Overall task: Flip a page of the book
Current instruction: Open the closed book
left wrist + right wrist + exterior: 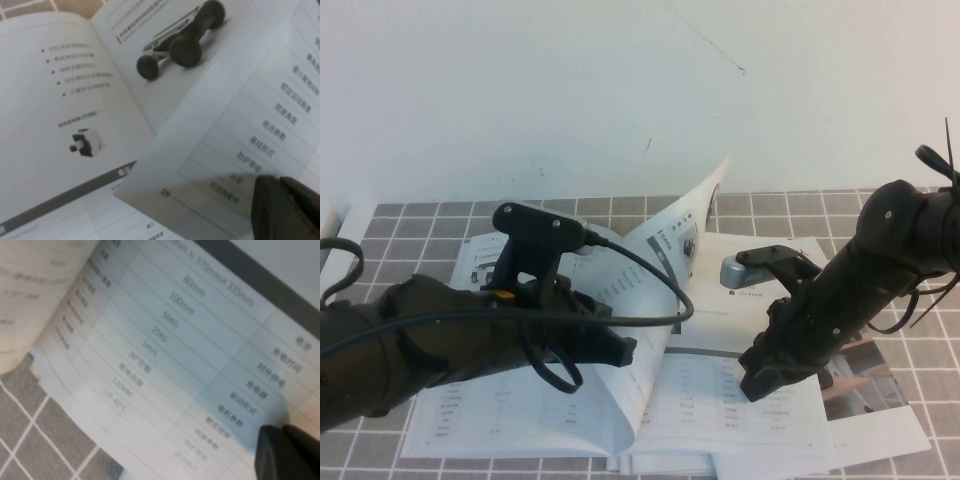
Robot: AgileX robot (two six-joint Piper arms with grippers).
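Note:
The book (520, 410) lies open on the tiled table. One page (665, 270) stands up from the spine and curls toward the wall. My left gripper (625, 350) is shut, its tips against the lower part of the raised page; I cannot tell if it pinches the paper. In the left wrist view the dark fingertips (280, 200) touch the raised page (240, 125), which shows table text, with a black rover photo (180, 45) on the sheet behind. My right gripper (752, 385) is shut and rests on the book's right-hand page, on its table (190, 340).
A loose leaflet with a colour photo (865, 385) sticks out under the book at the right. Grey tiles (400, 215) surround the book, and a white wall stands behind. A cable (650, 300) loops from my left wrist across the raised page.

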